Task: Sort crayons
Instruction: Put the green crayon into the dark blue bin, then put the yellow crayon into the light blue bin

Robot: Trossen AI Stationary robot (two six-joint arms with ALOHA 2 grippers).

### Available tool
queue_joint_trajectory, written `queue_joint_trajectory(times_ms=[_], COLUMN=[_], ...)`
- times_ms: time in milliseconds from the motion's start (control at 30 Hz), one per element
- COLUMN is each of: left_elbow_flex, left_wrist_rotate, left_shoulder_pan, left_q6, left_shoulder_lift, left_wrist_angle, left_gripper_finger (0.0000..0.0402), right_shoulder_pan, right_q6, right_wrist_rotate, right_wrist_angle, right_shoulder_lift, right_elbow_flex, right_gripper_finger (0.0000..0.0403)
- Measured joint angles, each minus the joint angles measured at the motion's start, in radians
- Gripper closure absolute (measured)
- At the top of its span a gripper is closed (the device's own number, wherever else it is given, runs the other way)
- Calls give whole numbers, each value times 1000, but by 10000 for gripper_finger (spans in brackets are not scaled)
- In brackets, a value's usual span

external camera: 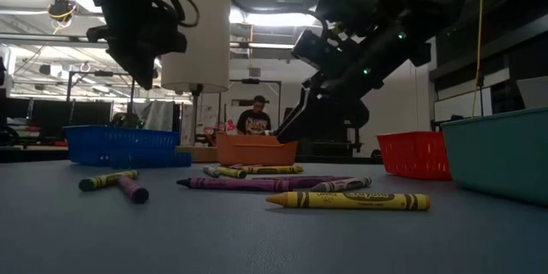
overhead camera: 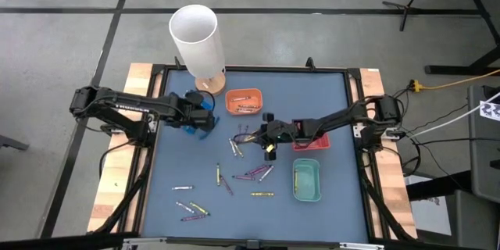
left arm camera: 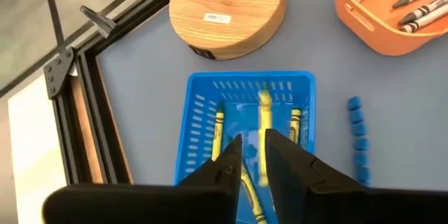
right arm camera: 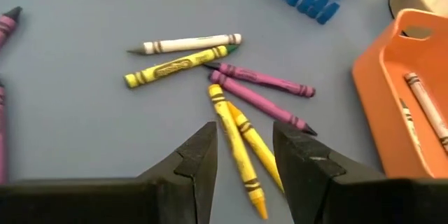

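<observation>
Left gripper (left arm camera: 253,157) hangs over the blue tray (left arm camera: 199,105) in the middle-left of the high view, fingers slightly parted, a yellow crayon (left arm camera: 264,122) right between them; whether they grip it, I cannot tell. Right gripper (right arm camera: 245,157) hovers at centre frame, jaws spread, two yellow crayons (right arm camera: 241,147) lying between the tips on the mat. More crayons (overhead camera: 254,173) scatter below

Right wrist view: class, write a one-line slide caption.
Open right claw hovers over two yellow crayons beside purple crayons and an orange tray.
</observation>
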State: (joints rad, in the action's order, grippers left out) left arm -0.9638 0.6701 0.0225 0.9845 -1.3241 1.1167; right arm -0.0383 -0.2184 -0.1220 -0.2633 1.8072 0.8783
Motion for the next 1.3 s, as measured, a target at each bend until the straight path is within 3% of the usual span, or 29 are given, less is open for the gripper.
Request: queue_joint_trajectory(times_ms=[367,767,1300], left_elbow_flex=[0,0,0], left_wrist_rotate=[-10,-12,-15], left_shoulder_pan=[8,8,8], left_q6=[0,1,3], left_shoulder_lift=[0,0,0], left_wrist_angle=[-5,-21,-39], left_gripper_finger=[318,316,316], right_shoulder_pan=[55,52,52], right_q6=[1,3,4], right_wrist_rotate=[96,102,139], right_wrist_angle=[-6,-15,-10], right_shoulder_lift=[41,118,122], right_elbow_flex=[0,3,2], right_gripper_finger=[265,265,265])
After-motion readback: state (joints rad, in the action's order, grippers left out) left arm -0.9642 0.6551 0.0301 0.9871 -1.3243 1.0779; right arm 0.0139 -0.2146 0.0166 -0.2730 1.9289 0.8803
